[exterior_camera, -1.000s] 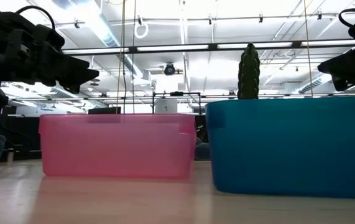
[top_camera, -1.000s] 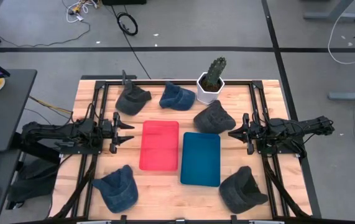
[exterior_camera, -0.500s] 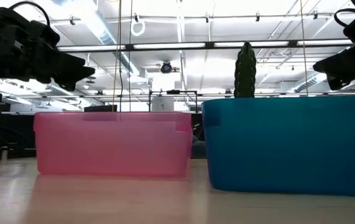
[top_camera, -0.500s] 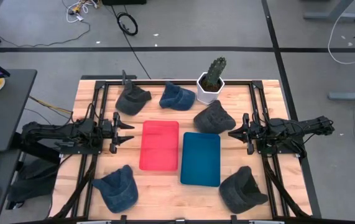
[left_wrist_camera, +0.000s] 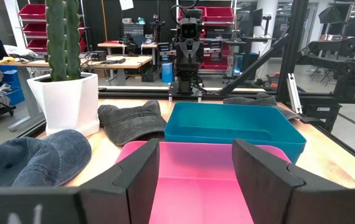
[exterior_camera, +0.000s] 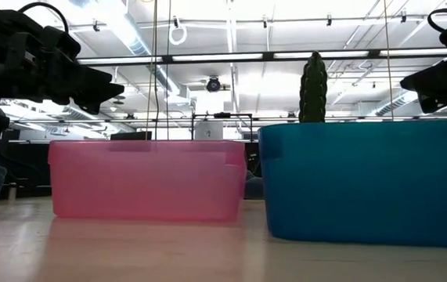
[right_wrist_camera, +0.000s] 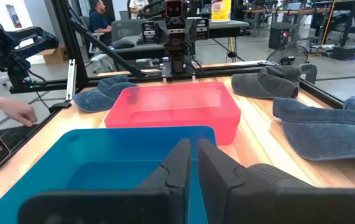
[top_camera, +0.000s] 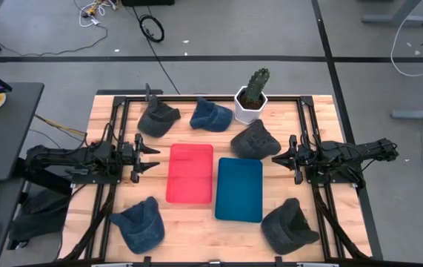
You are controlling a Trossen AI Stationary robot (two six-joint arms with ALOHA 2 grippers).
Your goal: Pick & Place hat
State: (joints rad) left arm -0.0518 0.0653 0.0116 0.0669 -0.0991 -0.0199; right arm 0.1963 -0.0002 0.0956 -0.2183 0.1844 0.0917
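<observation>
Several caps lie flat on the wooden table: a dark grey cap (top_camera: 158, 117) and a blue cap (top_camera: 211, 114) near the far edge, a dark grey cap (top_camera: 255, 139) right of centre, a blue cap (top_camera: 138, 222) near left, a dark grey cap (top_camera: 289, 227) near right. A red bin (top_camera: 190, 173) and a teal bin (top_camera: 239, 189) stand side by side in the middle. My left gripper (top_camera: 154, 156) hovers open left of the red bin (left_wrist_camera: 196, 180). My right gripper (top_camera: 275, 159) hovers shut right of the teal bin (right_wrist_camera: 102, 162). Neither touches anything.
A cactus in a white pot (top_camera: 252, 96) stands at the far edge between the blue cap and the centre grey cap. Black frame rails (top_camera: 118, 133) run along both table sides. A person's hand (right_wrist_camera: 15, 111) shows beyond the table's left side in the right wrist view.
</observation>
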